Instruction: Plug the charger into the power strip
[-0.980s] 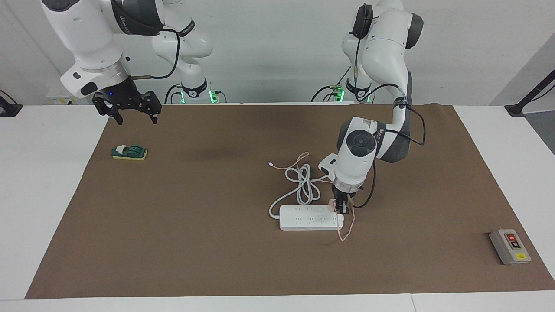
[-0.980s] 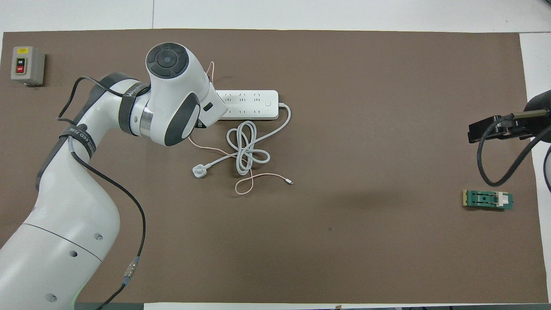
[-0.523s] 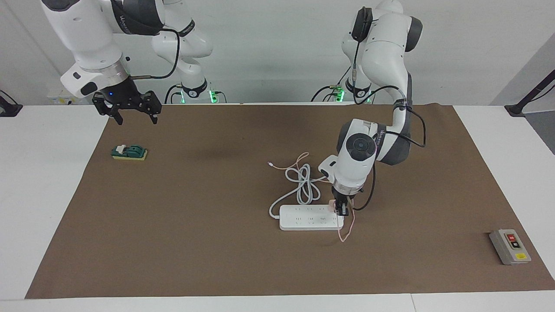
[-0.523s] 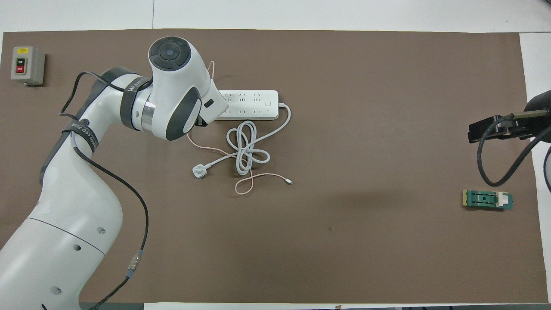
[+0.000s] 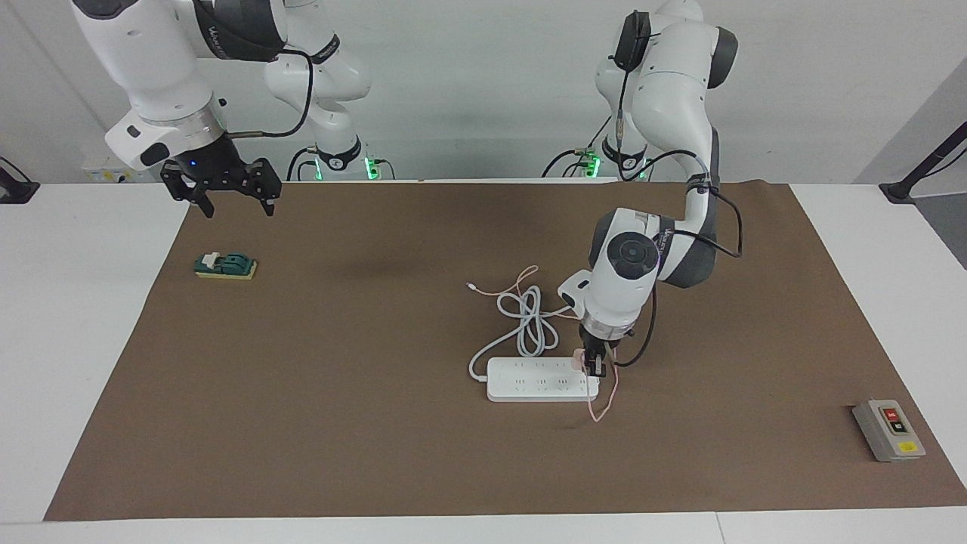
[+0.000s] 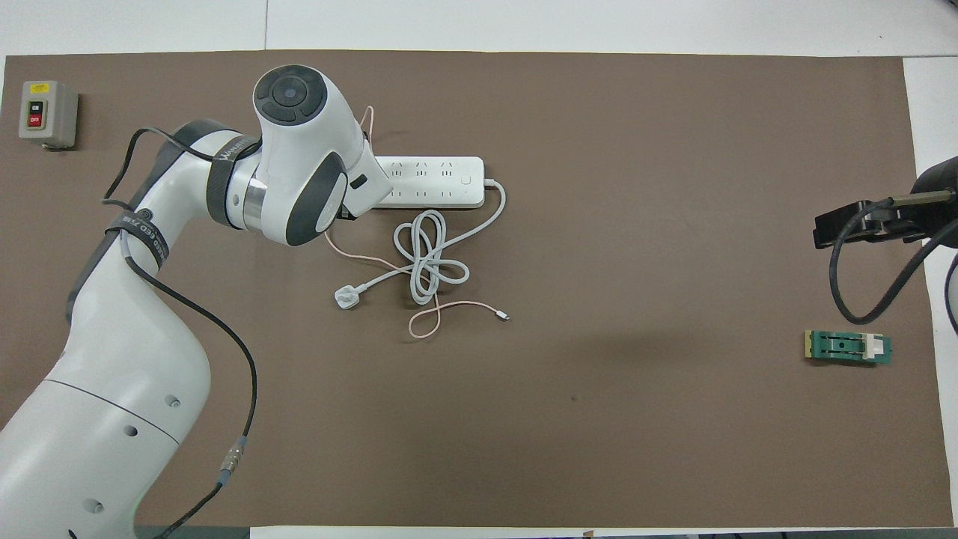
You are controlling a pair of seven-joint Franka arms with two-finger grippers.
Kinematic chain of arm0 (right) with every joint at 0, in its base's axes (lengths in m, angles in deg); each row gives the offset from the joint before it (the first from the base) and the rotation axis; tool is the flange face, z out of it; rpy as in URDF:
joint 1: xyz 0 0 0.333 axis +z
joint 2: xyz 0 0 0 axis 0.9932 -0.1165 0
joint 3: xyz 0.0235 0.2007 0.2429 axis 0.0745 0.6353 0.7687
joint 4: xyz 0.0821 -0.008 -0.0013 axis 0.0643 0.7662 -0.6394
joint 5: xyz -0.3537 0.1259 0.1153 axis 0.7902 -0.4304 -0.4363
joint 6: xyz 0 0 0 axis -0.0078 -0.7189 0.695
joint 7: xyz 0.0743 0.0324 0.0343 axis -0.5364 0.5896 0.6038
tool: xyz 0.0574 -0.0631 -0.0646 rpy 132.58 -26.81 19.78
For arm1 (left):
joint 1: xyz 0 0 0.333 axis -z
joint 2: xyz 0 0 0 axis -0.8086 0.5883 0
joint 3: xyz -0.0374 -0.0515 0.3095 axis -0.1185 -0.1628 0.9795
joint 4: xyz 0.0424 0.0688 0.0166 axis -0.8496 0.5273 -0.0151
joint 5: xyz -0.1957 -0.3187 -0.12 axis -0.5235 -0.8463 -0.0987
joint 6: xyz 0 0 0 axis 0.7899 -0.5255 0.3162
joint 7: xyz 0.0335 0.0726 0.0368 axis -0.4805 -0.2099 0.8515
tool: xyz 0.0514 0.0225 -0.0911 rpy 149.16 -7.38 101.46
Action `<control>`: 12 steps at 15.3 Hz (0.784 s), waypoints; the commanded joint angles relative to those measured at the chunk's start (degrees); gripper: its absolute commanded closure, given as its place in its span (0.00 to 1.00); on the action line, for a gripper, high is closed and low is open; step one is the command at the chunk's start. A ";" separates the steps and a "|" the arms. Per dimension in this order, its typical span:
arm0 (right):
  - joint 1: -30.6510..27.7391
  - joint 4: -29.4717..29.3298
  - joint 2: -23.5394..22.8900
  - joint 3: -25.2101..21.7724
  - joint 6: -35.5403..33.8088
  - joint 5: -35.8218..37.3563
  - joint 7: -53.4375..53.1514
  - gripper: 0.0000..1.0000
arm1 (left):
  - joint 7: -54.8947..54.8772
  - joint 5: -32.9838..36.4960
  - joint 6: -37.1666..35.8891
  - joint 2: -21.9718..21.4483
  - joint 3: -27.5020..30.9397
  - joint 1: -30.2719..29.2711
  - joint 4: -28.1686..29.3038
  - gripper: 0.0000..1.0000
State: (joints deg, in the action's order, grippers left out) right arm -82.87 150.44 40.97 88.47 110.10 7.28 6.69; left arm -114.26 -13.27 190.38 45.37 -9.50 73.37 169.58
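The left hand (image 5: 597,366) is clamped on the pink charger (image 5: 579,360) at the power strip's (image 5: 538,380) end; the right hand (image 5: 235,192) hangs spread, waiting.

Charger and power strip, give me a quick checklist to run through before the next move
1. Left gripper shut on the charger: ok.
2. Charger over the power strip, at its end toward the left arm's end of the table: ok.
3. Prongs lined up with a socket: cannot tell, hidden by the gripper.
4. Charger fully seated: cannot tell.
5. Pink cable hanging loose past the strip, not caught: ok.
6. Right gripper open, waiting over the mat's edge, clear of the work: ok.
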 commanded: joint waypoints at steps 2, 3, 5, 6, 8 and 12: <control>-0.45 1.12 1.17 0.51 0.20 0.29 -1.01 0.00 | -0.85 -1.39 6.70 3.16 -0.95 -0.16 1.43 1.00; -0.45 1.03 1.17 0.51 0.20 0.29 -1.01 0.00 | -0.85 -1.48 6.70 3.16 -0.95 -0.07 1.25 1.00; -0.45 1.03 1.17 0.51 0.20 0.29 -1.01 0.00 | -0.68 -1.57 7.14 3.16 -0.95 -0.25 1.52 0.92; -0.45 1.03 1.17 0.51 0.20 0.29 -1.01 0.00 | -0.07 -1.57 7.23 3.16 -0.95 -0.34 1.52 0.90; -0.45 1.03 1.17 0.51 0.20 0.29 -0.92 0.00 | 0.73 -1.57 6.09 3.25 -0.95 -0.34 0.90 0.88; -0.45 1.03 1.17 0.51 0.20 0.29 -0.92 0.00 | 0.64 -2.36 4.77 3.16 -0.95 -0.34 -0.50 0.00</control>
State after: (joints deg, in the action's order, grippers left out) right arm -82.87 150.44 40.97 88.47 110.10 7.28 6.69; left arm -114.06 -14.13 191.59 45.48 -9.65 73.21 170.06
